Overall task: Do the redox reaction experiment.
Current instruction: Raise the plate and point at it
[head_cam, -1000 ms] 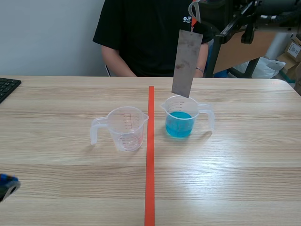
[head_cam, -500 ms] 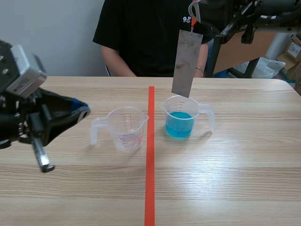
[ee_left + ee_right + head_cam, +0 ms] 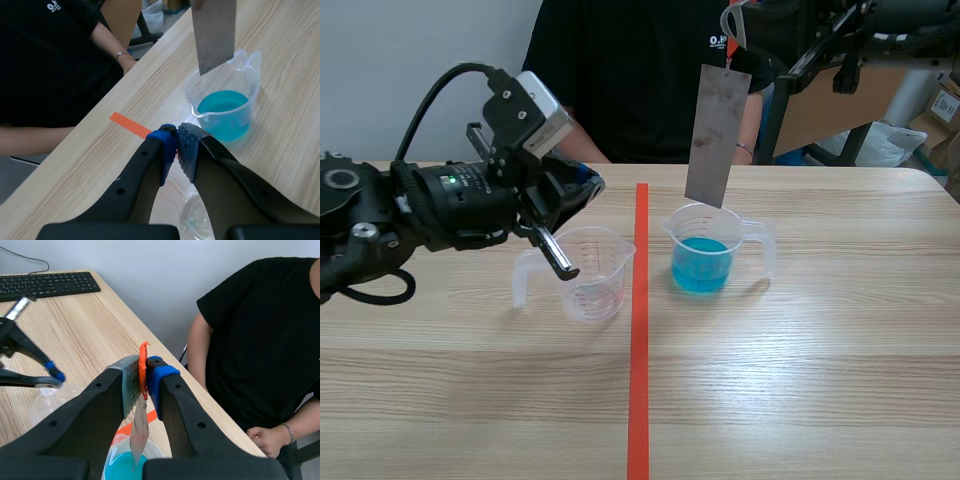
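The right gripper (image 3: 145, 374), clamped on the metal strip (image 3: 716, 135) at upper centre, should lower it straight into the blue beaker (image 3: 705, 255); the left gripper (image 3: 582, 186) is closed, empty.

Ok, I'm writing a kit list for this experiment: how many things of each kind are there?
Clear plastic measuring cups: 2 (empty cup, cup of blue liquid)
Grey metal strip: 1
Black keyboard: 1
Total: 4

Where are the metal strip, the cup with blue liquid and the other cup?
metal strip (image 3: 717, 135): scene view, middle of its face.
cup with blue liquid (image 3: 701, 268): scene view, front wall.
other cup (image 3: 596, 286): scene view, front wall.
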